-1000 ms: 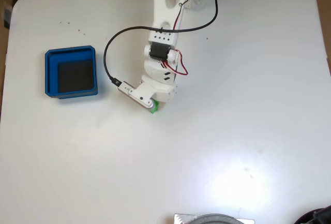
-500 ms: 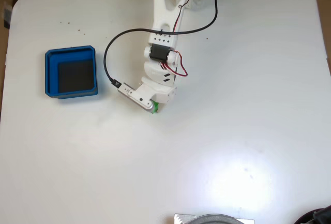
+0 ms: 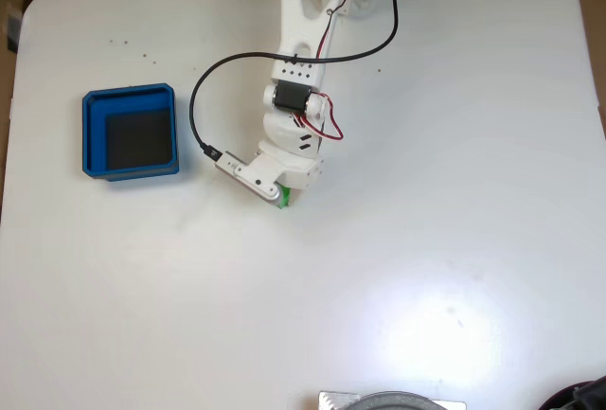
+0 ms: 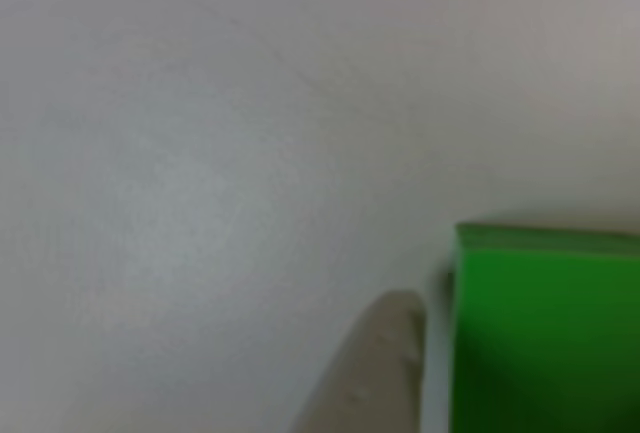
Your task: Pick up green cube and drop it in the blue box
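Observation:
In the fixed view the green cube [image 3: 284, 198] peeks out from under the white arm's wrist near the table's middle, with my gripper [image 3: 281, 192] right over it and its fingers hidden by the wrist. The other view shows the cube [image 4: 545, 333] very close, at the lower right. One pale fingertip [image 4: 385, 363] stands just left of it with a thin gap between them. The second finger is out of frame. The blue box [image 3: 130, 133], with a dark floor, sits on the table well to the left of the gripper in the fixed view.
A black cable [image 3: 204, 88] loops from the arm out toward the box side. The white table [image 3: 426, 192] has rounded corners at the top left. A grey round object [image 3: 393, 401] sits at the bottom edge.
The wrist has barely moved, and the visible bit of green cube is about where it was. The blue box has not moved.

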`<state>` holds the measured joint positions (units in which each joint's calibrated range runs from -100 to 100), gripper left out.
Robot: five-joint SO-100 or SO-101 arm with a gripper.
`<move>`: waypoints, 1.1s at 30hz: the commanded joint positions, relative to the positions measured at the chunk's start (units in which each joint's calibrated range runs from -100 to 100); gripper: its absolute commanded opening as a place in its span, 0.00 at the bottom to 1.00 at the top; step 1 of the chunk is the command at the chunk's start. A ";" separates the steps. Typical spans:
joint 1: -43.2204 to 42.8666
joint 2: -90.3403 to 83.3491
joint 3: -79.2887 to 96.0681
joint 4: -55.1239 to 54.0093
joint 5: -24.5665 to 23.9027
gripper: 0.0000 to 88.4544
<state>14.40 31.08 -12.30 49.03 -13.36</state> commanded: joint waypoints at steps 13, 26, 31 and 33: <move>0.79 -1.73 -3.40 -0.80 0.15 0.02; 3.62 -14.94 -2.87 -0.31 0.20 0.02; 5.60 -18.37 -3.05 -0.31 0.29 0.02; 6.29 -19.71 -3.14 -0.39 1.03 0.02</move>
<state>19.02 18.63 -12.30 49.03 -13.26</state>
